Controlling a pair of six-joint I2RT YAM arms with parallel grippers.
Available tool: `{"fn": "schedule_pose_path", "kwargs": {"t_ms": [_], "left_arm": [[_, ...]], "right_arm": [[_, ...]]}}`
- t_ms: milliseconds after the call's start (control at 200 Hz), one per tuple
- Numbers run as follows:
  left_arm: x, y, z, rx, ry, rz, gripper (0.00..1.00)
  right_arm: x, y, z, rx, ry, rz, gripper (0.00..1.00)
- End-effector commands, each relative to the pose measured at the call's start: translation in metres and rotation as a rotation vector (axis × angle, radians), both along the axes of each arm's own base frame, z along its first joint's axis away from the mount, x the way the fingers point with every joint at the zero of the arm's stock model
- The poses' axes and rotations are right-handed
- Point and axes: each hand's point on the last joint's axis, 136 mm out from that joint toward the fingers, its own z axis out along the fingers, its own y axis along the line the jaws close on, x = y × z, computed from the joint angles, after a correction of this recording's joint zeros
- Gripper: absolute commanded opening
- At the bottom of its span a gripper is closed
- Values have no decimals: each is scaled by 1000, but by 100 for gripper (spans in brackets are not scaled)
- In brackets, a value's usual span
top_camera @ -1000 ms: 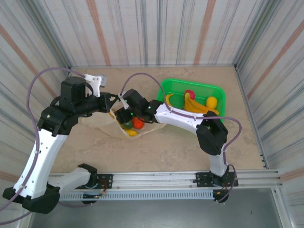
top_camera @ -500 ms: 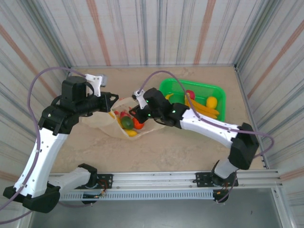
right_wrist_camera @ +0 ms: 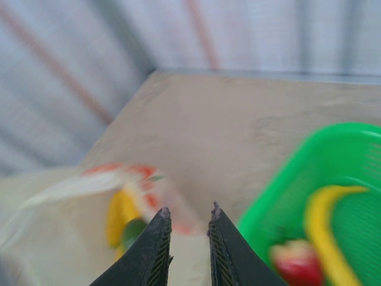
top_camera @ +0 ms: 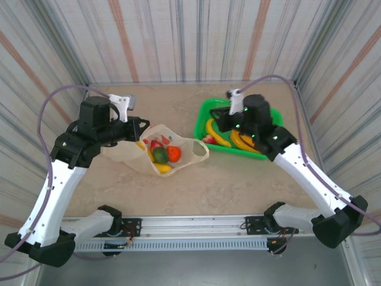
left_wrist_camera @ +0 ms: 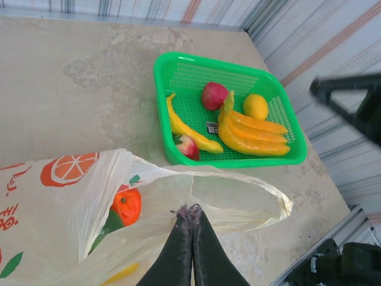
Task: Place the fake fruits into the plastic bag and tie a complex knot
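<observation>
The plastic bag lies left of centre on the table. Its long axis runs across the table, and its mouth and loop handle point at the green basket just beside it. Some fake fruits sit in the mouth, and bananas lie in the basket. Bare table spreads in front. The left gripper pinches the bag's rim. The right gripper hangs over the basket's left part, fingers narrowly apart and empty.

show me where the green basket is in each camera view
Top external: green basket sits right of centre, towards the back.
Left wrist: basket in the upper middle, beyond the bag's open mouth.
Right wrist: basket blurred, at the lower right edge.
Shared landmark: the plastic bag, left of the basket in every view.
</observation>
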Motion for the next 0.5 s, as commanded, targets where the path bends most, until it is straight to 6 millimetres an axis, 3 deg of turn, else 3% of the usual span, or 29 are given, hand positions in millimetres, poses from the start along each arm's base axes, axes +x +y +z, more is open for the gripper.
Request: {"fn": "schedule_pose_path", "kwargs": {"t_ms": [0,125,205,496], "left_arm": [[-4,-7,1,-26,-10,-35,0],[-7,-8,-1,-39,-6,-44,0],[-8,-9,-1,-43,-7,-50,0],[-11,-12,-3,-32,-17,-65,0]], "right_arm": [[24,-74,-50,-54,242,-282,26],[48,-140,-98,-154,405,-493,33],[60,-168,-121,-167,475,-574,39],[94,-221,-184,-492,643,-707,57]]}}
